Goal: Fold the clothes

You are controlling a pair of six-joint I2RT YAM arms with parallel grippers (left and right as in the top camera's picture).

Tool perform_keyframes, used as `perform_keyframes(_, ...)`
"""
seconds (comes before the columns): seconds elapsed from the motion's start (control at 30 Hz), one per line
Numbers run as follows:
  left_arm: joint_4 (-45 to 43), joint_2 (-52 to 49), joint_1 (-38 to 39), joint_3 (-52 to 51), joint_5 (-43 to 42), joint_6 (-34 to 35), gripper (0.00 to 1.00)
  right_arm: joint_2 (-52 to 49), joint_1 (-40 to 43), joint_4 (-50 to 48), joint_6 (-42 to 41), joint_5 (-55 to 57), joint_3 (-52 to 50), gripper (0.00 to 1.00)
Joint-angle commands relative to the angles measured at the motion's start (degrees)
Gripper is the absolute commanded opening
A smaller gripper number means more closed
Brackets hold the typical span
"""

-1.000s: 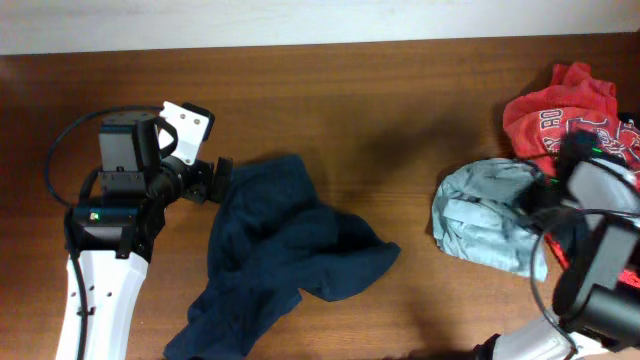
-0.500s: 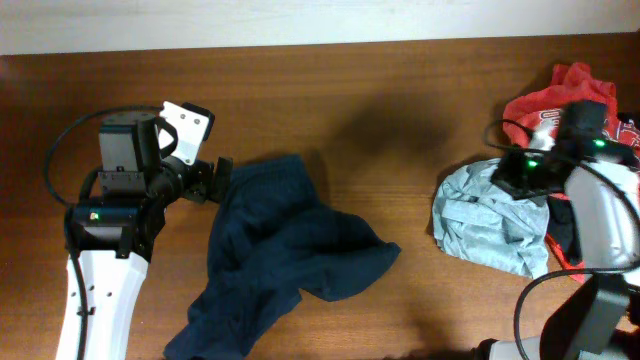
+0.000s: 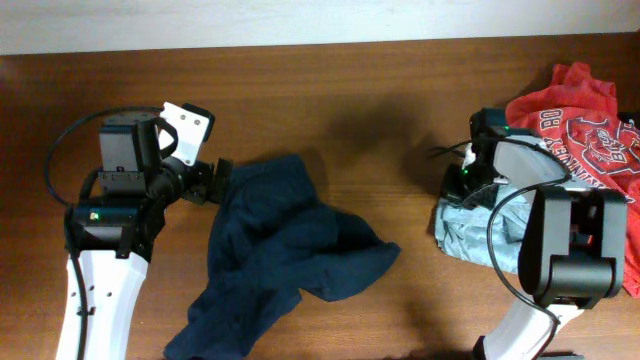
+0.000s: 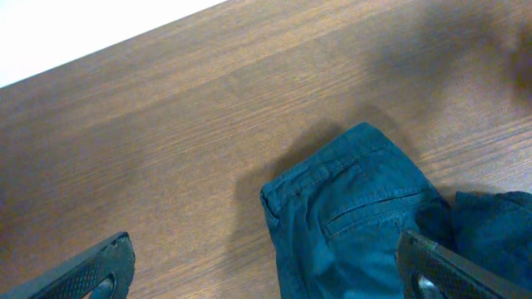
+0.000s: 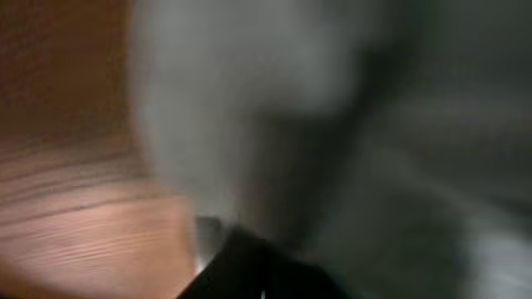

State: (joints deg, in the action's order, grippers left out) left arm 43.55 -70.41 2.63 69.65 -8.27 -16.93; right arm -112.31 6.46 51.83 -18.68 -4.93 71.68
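While the navy shorts (image 3: 280, 250) lie crumpled on the counter (image 3: 380, 90), the left fingers (image 4: 100, 267) stand wide open beside their far-left edge, probably to grasp it; the right fingers (image 5: 249, 270) are closed at a grey garment (image 3: 480, 235) on the right.

Overhead view looks straight down on the whole table (image 3: 350, 90). Left wrist view, nearer, shares the navy clothes (image 3: 280, 250). Right wrist view: very close, blurred.

free: table (image 3: 400, 130) centre | obstacles: clothes (image 3: 280, 250) left; grey garment (image 3: 465, 235), red shirt (image 3: 570, 110) right
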Motion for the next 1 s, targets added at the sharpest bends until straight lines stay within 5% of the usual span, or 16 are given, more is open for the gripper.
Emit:
perform_keyframes(0.0,0.07,-0.13,-0.2,0.79,0.22,-0.48,1.0,-0.68,4.96,1.53,-2.91,9.94,-0.35,0.04)
perform_keyframes(0.2,0.0,-0.13,-0.17,0.79,0.22,-0.48,1.0,4.68,16.48,6.56,-7.17,13.79,0.63,0.04)
perform_keyframes(0.4,-0.04,-0.13,-0.2,0.79,0.24,-0.48,1.0,16.2,18.97,8.41,-7.72,11.06,3.72,0.06)
perform_keyframes(0.5,-0.04,-0.13,-0.17,0.79,0.22,-0.48,1.0,21.68,17.05,7.08,-1.09,-0.74,3.87,0.51)
perform_keyframes(0.6,-0.09,-0.13,-0.17,0.79,0.22,-0.48,1.0,23.02,12.04,7.85,8.7,-12.59,3.87,0.82)
perform_keyframes(0.87,-0.17,-0.13,-0.17,0.79,0.22,-0.46,1.0,20.72,-4.39,12.85,11.61,-15.43,3.76,0.94)
perform_keyframes(0.97,-0.17,-0.13,-0.17,0.79,0.22,-0.46,1.0,19.45,-11.65,15.47,20.09,-16.44,3.52,0.95)
